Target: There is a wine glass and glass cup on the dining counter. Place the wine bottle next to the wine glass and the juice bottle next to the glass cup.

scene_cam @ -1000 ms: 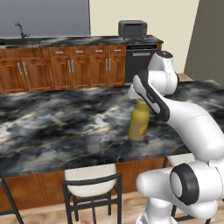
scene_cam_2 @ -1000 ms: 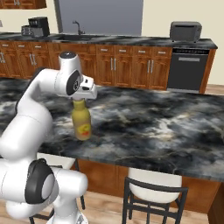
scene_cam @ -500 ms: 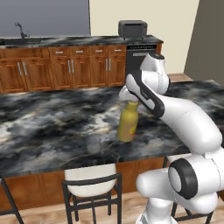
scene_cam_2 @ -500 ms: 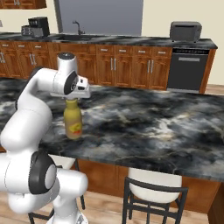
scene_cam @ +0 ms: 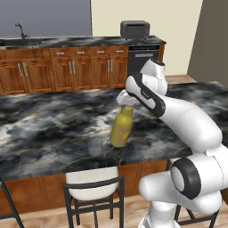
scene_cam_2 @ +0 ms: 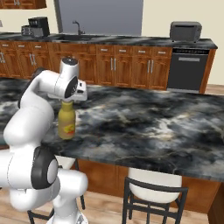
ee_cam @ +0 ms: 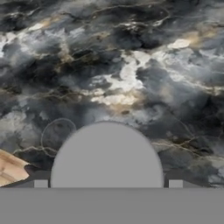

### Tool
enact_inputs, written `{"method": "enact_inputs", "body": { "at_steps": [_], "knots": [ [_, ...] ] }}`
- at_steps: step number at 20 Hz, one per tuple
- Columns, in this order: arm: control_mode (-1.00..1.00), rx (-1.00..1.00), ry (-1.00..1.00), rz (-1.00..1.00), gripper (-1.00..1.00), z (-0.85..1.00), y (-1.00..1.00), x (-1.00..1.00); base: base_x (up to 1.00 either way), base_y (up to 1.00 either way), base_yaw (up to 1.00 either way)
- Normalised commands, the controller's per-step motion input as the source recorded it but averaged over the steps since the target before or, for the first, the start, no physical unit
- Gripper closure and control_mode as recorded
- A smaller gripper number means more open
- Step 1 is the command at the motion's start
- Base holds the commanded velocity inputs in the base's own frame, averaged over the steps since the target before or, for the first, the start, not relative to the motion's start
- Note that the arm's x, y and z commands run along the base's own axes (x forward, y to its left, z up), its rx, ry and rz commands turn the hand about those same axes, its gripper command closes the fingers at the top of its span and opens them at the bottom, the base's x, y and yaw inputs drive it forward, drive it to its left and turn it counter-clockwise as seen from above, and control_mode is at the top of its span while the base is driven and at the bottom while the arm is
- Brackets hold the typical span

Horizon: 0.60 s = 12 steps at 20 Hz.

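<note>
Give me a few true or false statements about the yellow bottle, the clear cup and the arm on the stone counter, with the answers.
1. The juice bottle is gripped at its cap by the gripper. True.
2. The juice bottle lies on its side on the counter. False: it is upright, slightly tilted.
3. The glass cup stands near the counter's front edge, close beside the juice bottle. True.
4. The glass cup is full of orange juice. False: it looks clear and empty.
5. A toaster sits on the back counter above the dishwasher. True.
6. A chair stands on top of the counter. False: it stands on the floor, tucked under the counter's edge.
</note>
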Motion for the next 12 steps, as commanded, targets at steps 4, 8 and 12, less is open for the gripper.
{"method": "enact_inputs", "body": {
  "at_steps": [4, 8, 12],
  "knots": [
    [-1.00, 0.00, 0.00, 0.01, 1.00, -0.15, 0.12, 0.22, 0.00, 0.00, 0.00],
    [-1.00, 0.00, 0.00, 0.00, 1.00, -0.13, 0.07, 0.23, 0.00, 0.00, 0.00],
    [-1.00, 0.00, 0.02, 0.00, 1.00, -0.15, 0.10, 0.24, 0.00, 0.00, 0.00]
  ]
}}
